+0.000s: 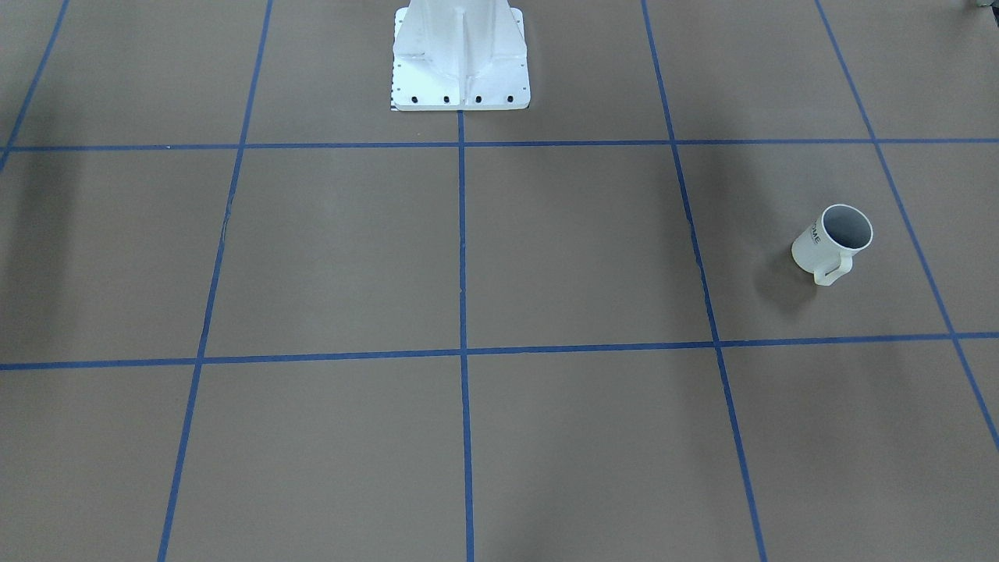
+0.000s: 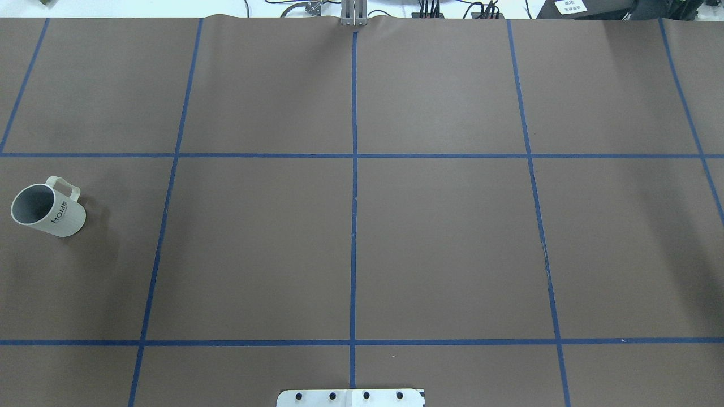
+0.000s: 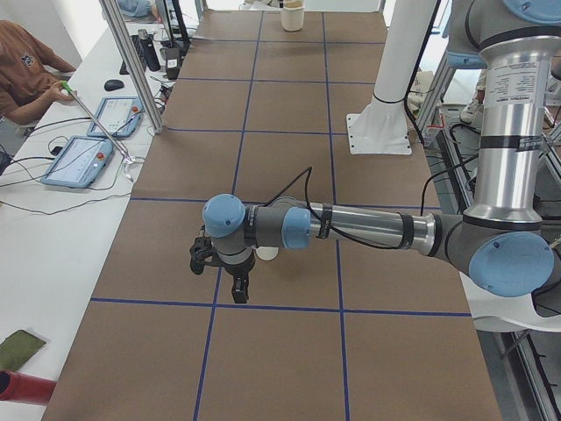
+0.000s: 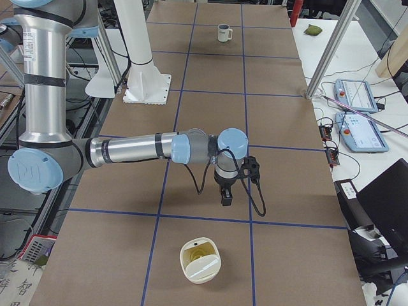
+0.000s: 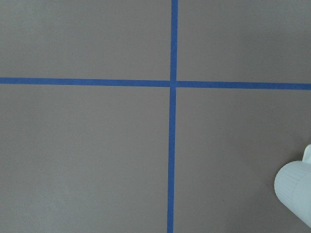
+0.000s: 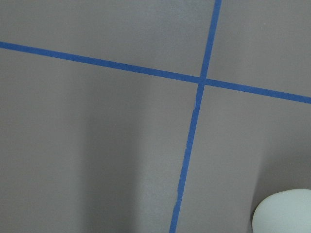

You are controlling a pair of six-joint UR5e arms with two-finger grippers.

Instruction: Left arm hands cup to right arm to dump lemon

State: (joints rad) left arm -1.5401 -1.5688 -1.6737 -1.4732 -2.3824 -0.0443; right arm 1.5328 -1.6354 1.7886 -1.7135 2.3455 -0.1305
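Observation:
The cup point(image 2: 48, 210), a cream mug lettered HOME with a grey inside, stands upright on the brown mat at the robot's left end point(image 1: 832, 242) point(image 4: 223, 32). My left gripper point(image 3: 238, 294) hangs pointing down just beside it. The left arm partly hides the cup point(image 3: 267, 254), and its smooth side shows in a corner of the left wrist view point(image 5: 296, 194). My right gripper point(image 4: 225, 199) hangs pointing down over the mat at the other end. Both grippers show only in side views, so I cannot tell open from shut. The lemon is hidden; the cup's visible inside looks bare.
A cream container point(image 4: 201, 259) with something pale yellow inside sits close to the right gripper point(image 6: 284, 213) point(image 3: 292, 16). The white pedestal base point(image 1: 460, 62) stands mid-table. A person and tablets point(image 3: 79, 162) are at a side desk, and metal posts point(image 4: 331, 48) rise by the table's edge.

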